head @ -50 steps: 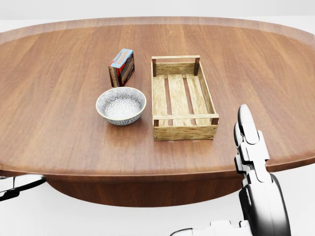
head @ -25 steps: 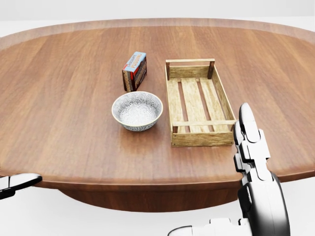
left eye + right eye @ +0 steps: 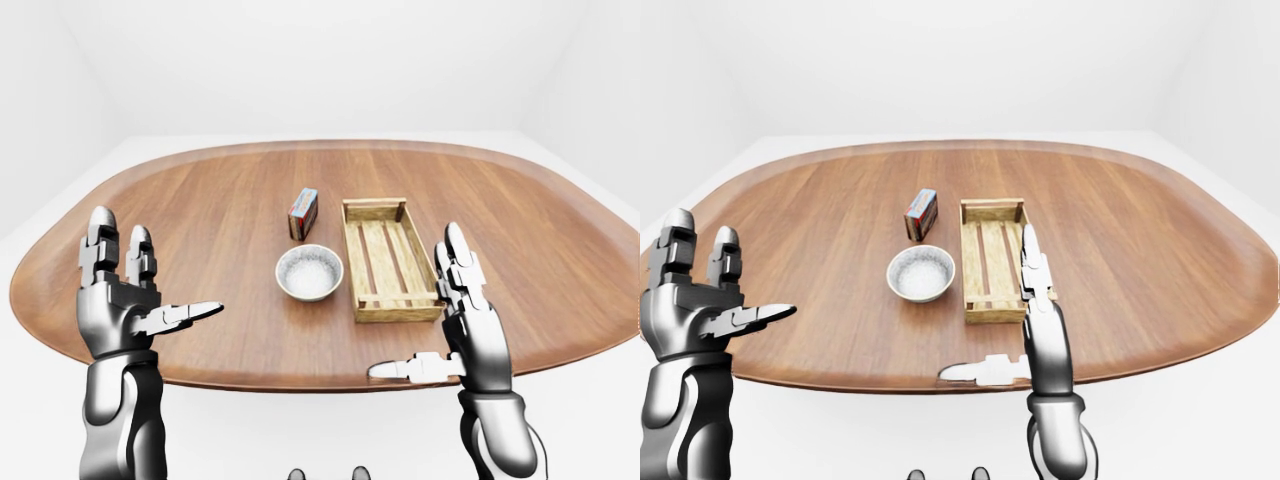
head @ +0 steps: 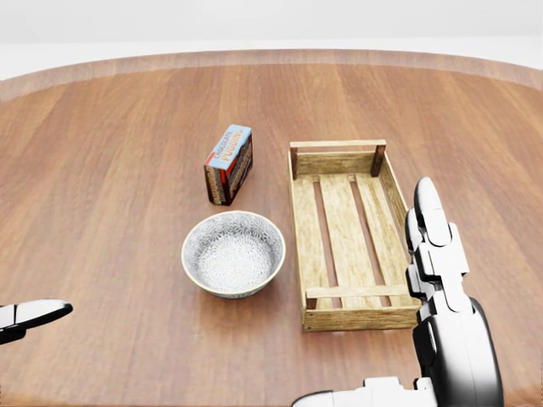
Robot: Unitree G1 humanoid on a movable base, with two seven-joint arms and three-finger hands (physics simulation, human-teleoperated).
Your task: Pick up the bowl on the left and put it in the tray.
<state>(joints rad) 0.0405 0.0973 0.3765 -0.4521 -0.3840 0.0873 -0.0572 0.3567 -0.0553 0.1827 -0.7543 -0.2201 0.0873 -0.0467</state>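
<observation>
The bowl (image 4: 233,254) sits upright and empty on the table (image 4: 102,170). In the head view it is just left of the wooden tray (image 4: 361,318), with a narrow strip of bare wood between them. Above the bowl in that view, a small printed box (image 4: 229,164) stands on its long edge, near the rim but apart from it. The tray is empty and its long side runs alongside the bowl, so the carry looks short: up, across to the right, down onto the slats.

Both hands hover at the table's near edge, well short of everything. The left hand (image 3: 118,305) has its fingers upright and thumb out sideways, spread and gripping nothing. The right hand (image 3: 470,335) is likewise spread and empty. I'd judge the reach not yet begun. The left hand stands on the bowl's side, and the box crowds one side of the approach.
</observation>
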